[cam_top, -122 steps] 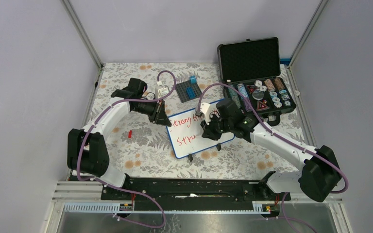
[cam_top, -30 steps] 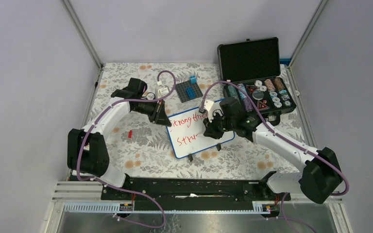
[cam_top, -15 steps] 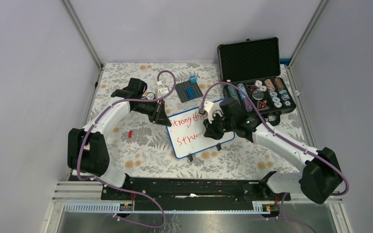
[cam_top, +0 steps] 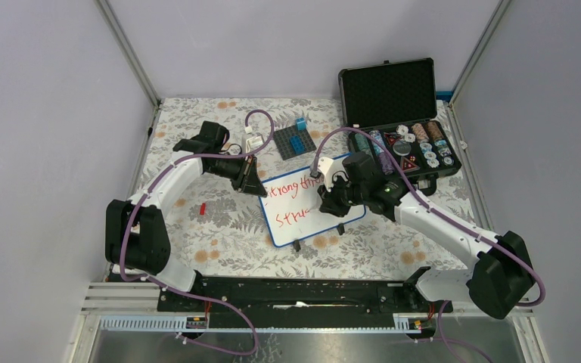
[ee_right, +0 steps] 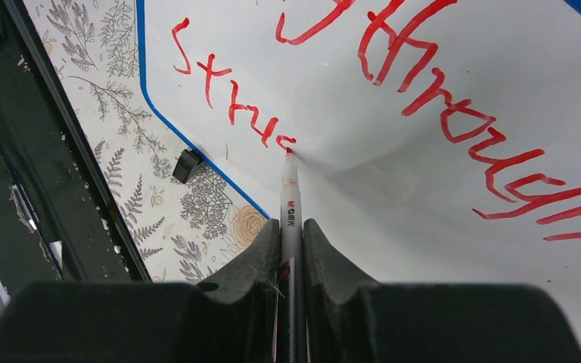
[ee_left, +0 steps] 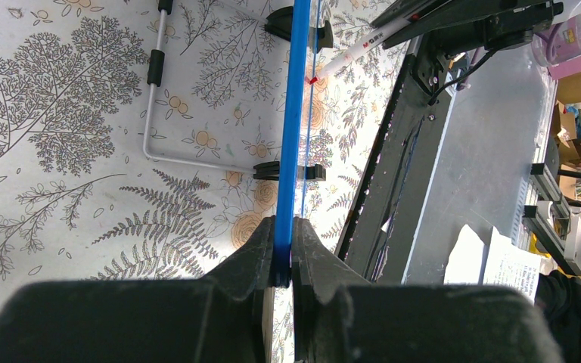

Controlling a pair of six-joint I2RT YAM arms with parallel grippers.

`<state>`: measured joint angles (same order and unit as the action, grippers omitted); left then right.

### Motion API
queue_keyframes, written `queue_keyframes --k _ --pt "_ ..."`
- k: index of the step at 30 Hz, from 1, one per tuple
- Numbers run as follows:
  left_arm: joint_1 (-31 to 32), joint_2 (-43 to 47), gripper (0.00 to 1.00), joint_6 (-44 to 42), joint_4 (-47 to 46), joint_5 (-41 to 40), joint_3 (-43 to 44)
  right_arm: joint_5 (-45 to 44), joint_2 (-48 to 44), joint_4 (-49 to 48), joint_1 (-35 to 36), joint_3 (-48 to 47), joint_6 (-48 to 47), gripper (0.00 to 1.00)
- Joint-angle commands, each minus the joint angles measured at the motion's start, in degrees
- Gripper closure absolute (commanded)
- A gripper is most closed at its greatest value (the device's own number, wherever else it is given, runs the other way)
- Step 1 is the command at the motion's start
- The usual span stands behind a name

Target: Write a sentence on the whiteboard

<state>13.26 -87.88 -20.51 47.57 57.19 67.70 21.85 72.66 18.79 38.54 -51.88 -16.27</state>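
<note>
The whiteboard (cam_top: pixel 296 227) with its blue rim lies tilted on the patterned table, with red writing in two lines. My left gripper (cam_top: pixel 256 186) is shut on the board's left edge; in the left wrist view the rim (ee_left: pixel 295 136) runs edge-on between the jaws of that gripper (ee_left: pixel 283 246). My right gripper (cam_top: pixel 330 199) is shut on a white marker (ee_right: pixel 290 204). The marker's red tip touches the whiteboard (ee_right: pixel 424 68) at the end of the lower line, which reads "Struc". The same marker (ee_left: pixel 363 49) also shows in the left wrist view.
An open black case (cam_top: pixel 401 113) holding chips and small pieces stands at the back right, close to the board. A dark plate with blue bricks (cam_top: pixel 295 141) and a small white item (cam_top: pixel 253 142) lie behind the board. A small red piece (cam_top: pixel 203 207) lies to the left.
My right gripper has shifted slightly rightwards along the lower line, and red letters have been added there. The left arm and the board have stayed still.
</note>
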Motion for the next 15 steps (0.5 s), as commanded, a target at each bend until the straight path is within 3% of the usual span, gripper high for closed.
queue_keyframes --k 1,15 --pt "0.29 -0.56 1.00 -1.81 -1.87 -3.22 1.44 -2.87 -0.67 -0.98 -0.54 -3.25 -1.05 1.00" --pt "0.33 -0.74 1.00 -1.88 -1.84 -3.37 1.50 -2.47 -0.21 -0.83 -0.55 -1.70 -1.73 1.00"
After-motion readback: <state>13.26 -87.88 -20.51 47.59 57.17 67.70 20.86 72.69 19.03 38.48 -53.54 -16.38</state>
